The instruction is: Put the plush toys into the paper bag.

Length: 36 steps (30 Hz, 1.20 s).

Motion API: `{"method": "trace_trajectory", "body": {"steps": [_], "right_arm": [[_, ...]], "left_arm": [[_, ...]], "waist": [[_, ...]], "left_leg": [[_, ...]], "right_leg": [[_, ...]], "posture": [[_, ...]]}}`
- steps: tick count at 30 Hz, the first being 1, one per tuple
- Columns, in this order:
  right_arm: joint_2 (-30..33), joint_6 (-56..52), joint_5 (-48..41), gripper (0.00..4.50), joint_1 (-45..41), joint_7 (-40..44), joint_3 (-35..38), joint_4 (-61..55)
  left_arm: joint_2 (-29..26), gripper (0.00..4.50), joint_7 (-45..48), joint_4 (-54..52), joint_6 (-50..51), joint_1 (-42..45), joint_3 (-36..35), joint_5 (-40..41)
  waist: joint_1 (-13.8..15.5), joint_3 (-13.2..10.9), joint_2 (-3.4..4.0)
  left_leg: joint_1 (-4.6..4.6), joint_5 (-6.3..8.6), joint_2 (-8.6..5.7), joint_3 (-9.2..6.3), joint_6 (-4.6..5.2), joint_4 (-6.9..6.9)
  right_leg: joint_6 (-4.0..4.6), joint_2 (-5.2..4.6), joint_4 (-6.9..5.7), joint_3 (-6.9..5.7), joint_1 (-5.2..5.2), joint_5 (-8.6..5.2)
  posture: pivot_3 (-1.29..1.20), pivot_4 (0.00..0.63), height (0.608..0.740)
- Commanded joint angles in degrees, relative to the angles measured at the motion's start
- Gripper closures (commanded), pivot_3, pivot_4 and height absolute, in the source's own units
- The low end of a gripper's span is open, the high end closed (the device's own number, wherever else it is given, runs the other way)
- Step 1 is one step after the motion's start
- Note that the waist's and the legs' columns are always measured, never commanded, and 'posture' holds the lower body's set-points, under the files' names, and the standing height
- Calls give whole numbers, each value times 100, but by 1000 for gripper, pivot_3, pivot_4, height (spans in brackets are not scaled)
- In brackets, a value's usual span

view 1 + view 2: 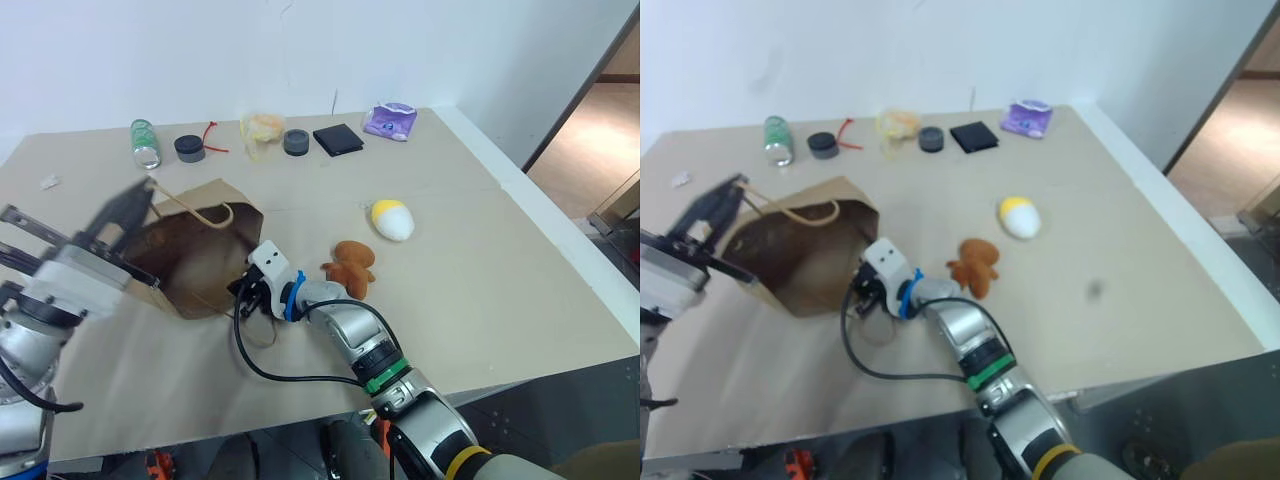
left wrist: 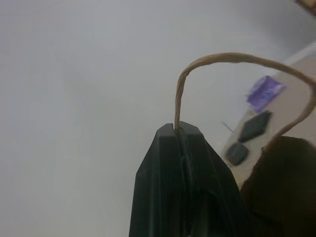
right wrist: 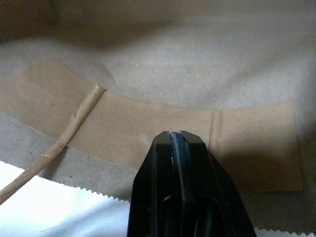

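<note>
**Holding the bag mouth open, toys waiting on the table**

At the left of the head view, we are lifting with our left gripper (image 1: pixel 135 205), its black fingers pinched on one tan twisted-cord handle (image 2: pixel 232 59) of the brown kraft paper bag (image 1: pixel 195 265). The bag is lying on its side at centre left, mouth gaping toward us. The cord is thin and rough, so it should sit firmly in the pinch, but the paper is light and creases easily, so we are judging that a hard pull would drag the whole bag.

Just right of the bag, our right gripper (image 1: pixel 250 293) is reaching in low at the lower lip of the mouth, fingers clamped together; the wrist view shows the inner paper patch with the second handle's cord ends right against the tips, but we cannot tell whether paper is caught between them.

Further right, the brown gingerbread-man plush toy (image 1: pixel 349 264) is lying flat at centre frame, near the right wrist. Up and to the right of it, the white egg-shaped plush toy with a yellow end (image 1: pixel 392 219) is resting apart on the beige table (image 1: pixel 520 300). Both look soft, light and squashy; we would pinch the gingerbread figure across its body, and the rounder egg across its narrower width so it does not squirt out.
</note>
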<state>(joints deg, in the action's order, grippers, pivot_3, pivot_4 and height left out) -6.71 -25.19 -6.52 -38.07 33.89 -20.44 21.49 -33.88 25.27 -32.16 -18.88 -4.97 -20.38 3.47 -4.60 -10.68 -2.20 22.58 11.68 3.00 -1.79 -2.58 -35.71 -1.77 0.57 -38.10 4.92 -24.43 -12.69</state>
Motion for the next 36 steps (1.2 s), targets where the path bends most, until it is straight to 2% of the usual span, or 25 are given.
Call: {"method": "trace_trajectory", "body": {"steps": [1, 3, 4, 6, 7, 8, 10, 12, 13, 16, 20, 25, 31, 34, 36], "right_arm": [[233, 31, -543, 4488, 6, 613, 324, -1032], [562, -266, -876, 3863, 59, 974, 454, -1628], [700, -422, -1036, 3704, 114, 1110, 494, -1914], [993, -757, -1333, 2758, 209, 1247, 616, -2498], [1202, -990, -1540, 2434, 254, 1359, 716, -2834], [1355, -1171, -1704, 1784, 282, 1425, 783, -3072], [1680, -1490, -2006, 1082, 329, 1551, 944, -3451], [1995, -1707, -2267, 170, 358, 1619, 1160, -3702], [2099, -1775, -2367, 75, 361, 1618, 1241, -3772], [2524, -2268, -2482, 75, 152, 1305, 1656, -3634], [3382, -3325, -2046, 75, -373, 747, 1688, -2971], [3417, -4092, -1752, 75, -627, -40, 1726, -2438], [3191, -4275, -1683, 75, -401, -243, 1494, -2259], [3144, -4137, -1564, 932, -380, -280, 1393, -2095], [3142, -4068, -1551, 1900, -401, -272, 1388, -2029]], "left_arm": [[83, 4500, 14, -97, -316, -165, -4, -69], [90, 4500, 28, -6, -384, -178, -45, -72], [94, 4500, 28, -4, -395, -185, -49, -76], [95, 4500, 29, -30, -390, -185, -23, -89], [92, 4500, 29, -38, -370, -164, 7, -100], [90, 4500, 30, -39, -355, -147, 26, -108], [78, 4500, 43, -39, -331, -115, 75, -133], [77, 4500, 60, -31, -325, -95, 137, -161], [81, 4500, 64, -29, -324, -90, 161, -171], [62, 4500, 103, 24, -392, -44, 274, -227], [78, 4500, 148, 55, -423, -6, 366, -255], [115, 4500, 137, 146, -520, -46, 385, -275], [120, 4500, 102, 236, -548, -21, 311, -232], [92, 4500, 113, 294, -592, -39, 235, -177], [83, 4500, 107, 327, -593, -38, 172, -127]], "waist": [[3, -1, 0], [15, -1, -1], [21, -1, -1], [22, 0, -1], [22, -1, 0], [22, 0, -2], [23, -1, -1], [22, -1, -1], [22, -1, -1], [20, -1, -1], [22, -5, 5], [1, -4, 4], [3, -4, 4], [3, -4, 4], [3, -4, 4]], "left_leg": [[7, 0, 0, 0, 0, 0], [40, 0, 0, -2, 0, 0], [54, 0, 0, -2, 0, -1], [63, 0, 0, -2, 0, -1], [65, 0, 0, -3, -1, 0], [69, 1, -1, -2, -1, 2], [69, 1, 0, -3, -1, 5], [69, 1, -1, -2, -1, 8], [69, 1, -1, -3, -1, 7], [67, 1, -2, -1, -1, 5], [68, -1, -7, 6, -1, 0], [64, -1, -4, 14, -1, 9], [68, 3, -5, 20, 3, 15], [69, 3, -5, 20, 3, 12], [68, 2, -5, 21, 3, 8]], "right_leg": [[1, 0, 0, 0, -8, 0], [-2, 0, 0, -1, -44, 1], [-9, 0, -1, -2, -56, 5], [-26, 0, -1, -1, -62, 15], [-26, 0, -1, -1, -63, 13], [-25, 0, -1, -1, -67, 11], [-24, 1, -1, -1, -69, 9], [-24, 1, -1, 0, -71, 9], [-24, 1, -1, -1, -71, 9], [-23, 1, -1, 1, -70, 10], [-4, -2, 0, 10, -70, 6], [-24, 7, -1, 26, -76, 17], [-28, 6, 0, 33, -80, 12], [-30, 5, 0, 33, -79, 12], [-33, 5, 0, 33, -78, 15]], "posture": [[0, 150, 740], [0, 150, 740], [0, 150, 740], [0, 150, 740], [0, 150, 740], [0, 150, 740], [0, 150, 740], [0, 150, 740], [0, 150, 740], [0, 150, 740], [0, 150, 740], [0, 150, 740], [0, 150, 740], [0, 150, 740], [0, 150, 740]]}}
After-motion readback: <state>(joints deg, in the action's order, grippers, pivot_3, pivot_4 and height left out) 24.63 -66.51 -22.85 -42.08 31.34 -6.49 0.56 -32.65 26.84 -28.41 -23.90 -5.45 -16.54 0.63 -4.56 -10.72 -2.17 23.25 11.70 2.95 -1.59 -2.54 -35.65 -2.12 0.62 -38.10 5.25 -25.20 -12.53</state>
